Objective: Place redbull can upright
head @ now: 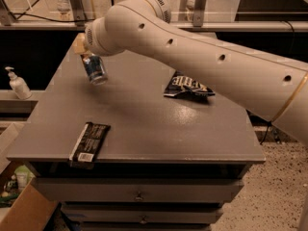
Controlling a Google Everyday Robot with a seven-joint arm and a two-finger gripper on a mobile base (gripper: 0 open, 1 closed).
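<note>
The redbull can [94,69] is a slim blue and silver can, tilted, with its silver end pointing down and to the right, held above the far left part of the grey table [144,124]. My gripper [84,52] is at the can's upper end, mostly hidden behind my large white arm [192,57], and it is shut on the can. The can's lower end looks a little above the table top; I cannot tell whether it touches.
A black snack packet [186,86] lies at the table's right middle. A dark bar wrapper [89,142] lies at the front left edge. A white pump bottle [18,84] stands on a lower shelf to the left. Drawers are below the table top.
</note>
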